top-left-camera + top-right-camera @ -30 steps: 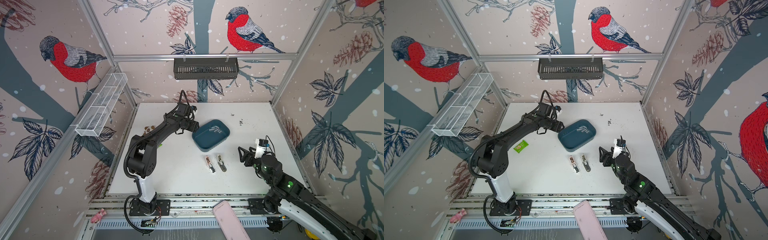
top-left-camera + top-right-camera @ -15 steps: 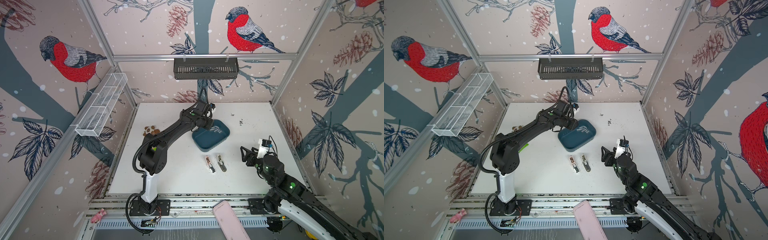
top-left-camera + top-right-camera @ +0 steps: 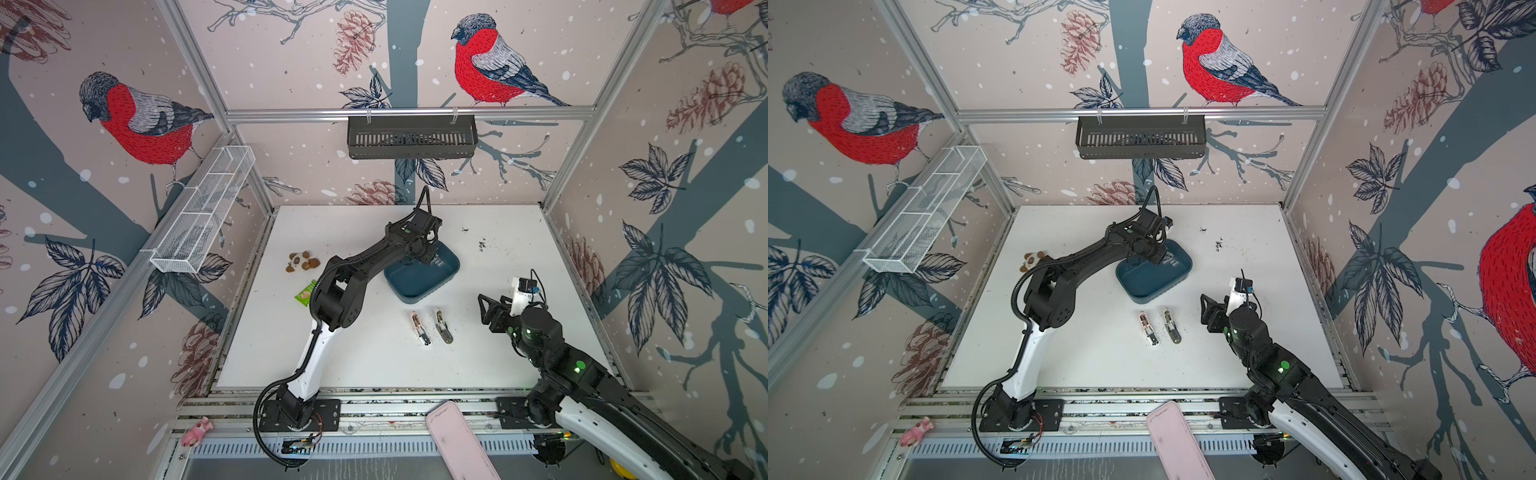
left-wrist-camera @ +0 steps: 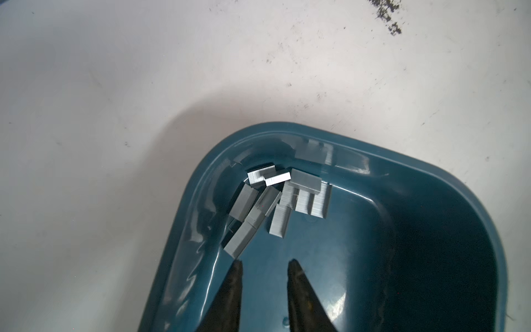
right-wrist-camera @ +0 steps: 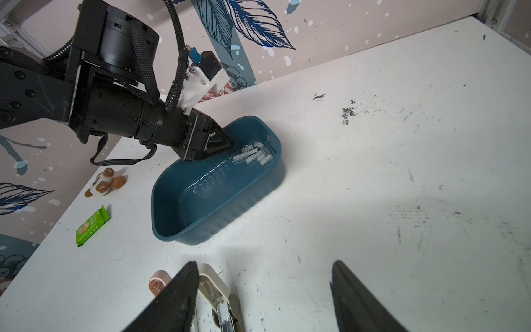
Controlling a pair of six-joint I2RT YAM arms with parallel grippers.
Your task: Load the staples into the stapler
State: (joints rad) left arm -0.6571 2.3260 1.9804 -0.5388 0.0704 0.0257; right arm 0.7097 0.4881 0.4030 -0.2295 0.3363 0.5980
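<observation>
The staples (image 4: pixel 273 201) lie heaped in the upper right corner of the tray (image 4: pixel 402 258), near the centre of both top views. They look light, stiff and slick. A strip would likely snap if bent, so pinch one across its long sides. The left claw (image 4: pixel 264 263) is narrow and empty, just short of the heap. The right claw (image 5: pixel 265 263) is wide and empty, near the staplers (image 3: pixel 420 329).

Silvery metal staple strips (image 4: pixel 275 201) lie in the far corner of the teal plastic tray (image 4: pixel 373 258), two mini staplers (image 3: pixel 420 329) (image 3: pixel 443 326), one whitish-pink and one grey, before it
</observation>
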